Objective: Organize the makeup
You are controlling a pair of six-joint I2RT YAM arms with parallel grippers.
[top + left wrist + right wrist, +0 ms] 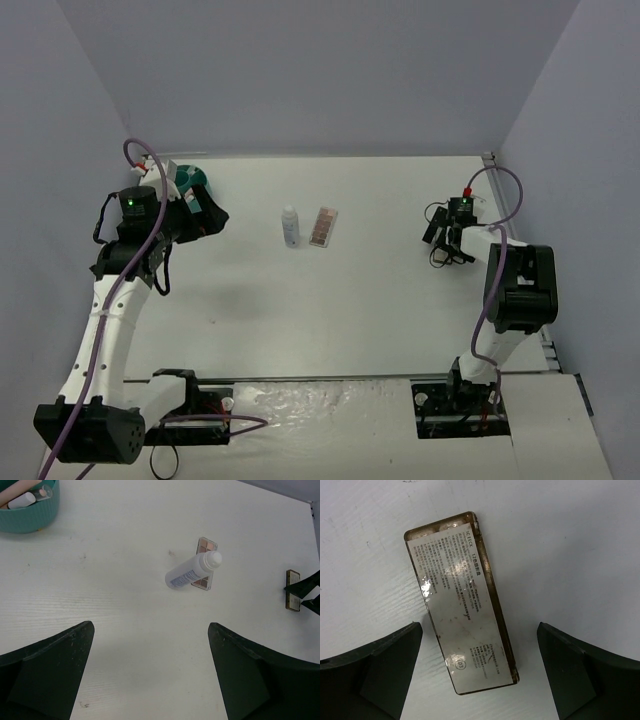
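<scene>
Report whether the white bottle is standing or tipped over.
Standing: the white bottle rests on its base, cap up, beside the palette.

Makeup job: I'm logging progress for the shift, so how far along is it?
Done: a few sticks lie in the teal tub. In hand: nothing gripped yet; the open right claw hangs over the compact, the left claw is open and empty. Left: the compact, white bottle and palette all sit out on the table.
</scene>
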